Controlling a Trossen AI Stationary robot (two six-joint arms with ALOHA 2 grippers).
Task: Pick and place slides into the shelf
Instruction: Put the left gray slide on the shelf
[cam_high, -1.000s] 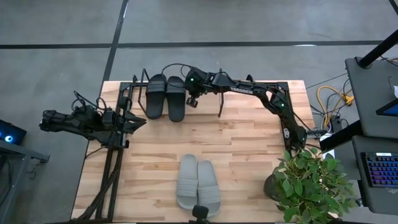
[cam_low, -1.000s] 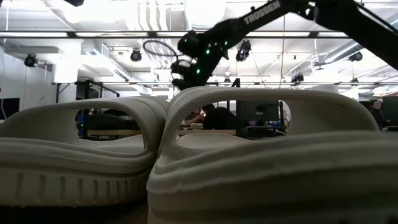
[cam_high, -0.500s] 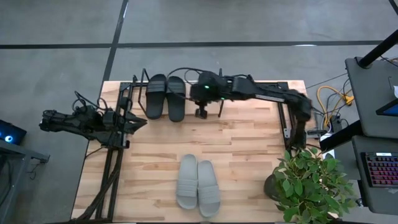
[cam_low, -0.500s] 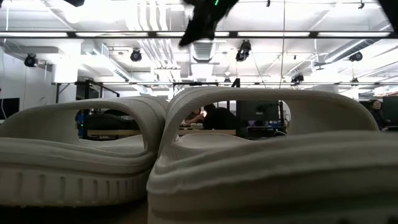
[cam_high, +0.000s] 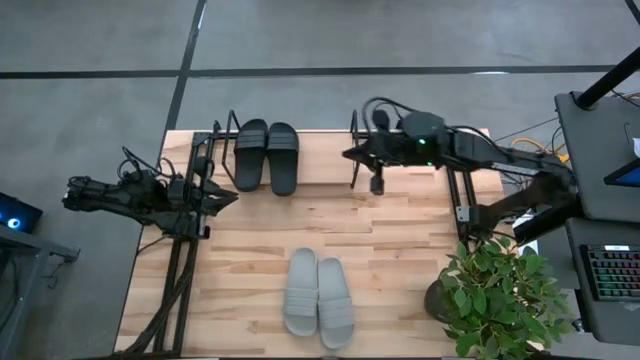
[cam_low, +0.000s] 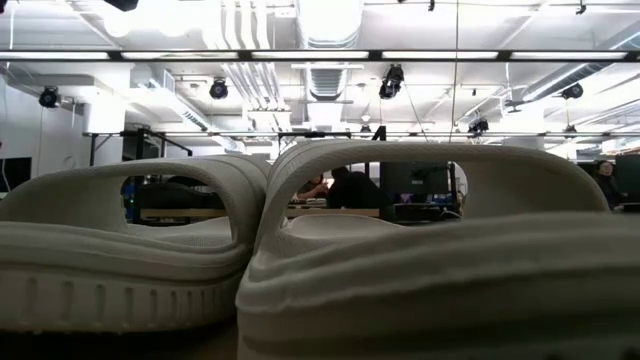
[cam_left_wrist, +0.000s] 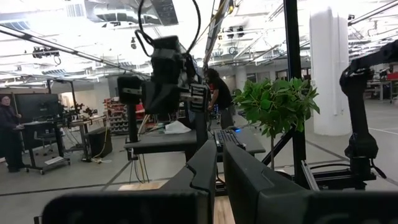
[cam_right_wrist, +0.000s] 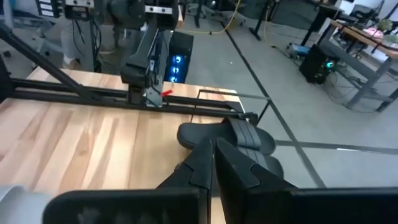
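The black pair (cam_high: 267, 155) is shelved. The right gripper (cam_high: 377, 183) is seen closed and empty; the grey pair (cam_high: 318, 298) should be fetched next

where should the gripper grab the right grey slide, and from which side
Grip the wide strap of the right grey slide, coming in low from its outer side with one finger under the arch and one on top. In the low view the strap stands up as an open arch over the footbed, so there is room beneath it. Approaching from its outer side keeps clear of the other grey slide pressed against it.
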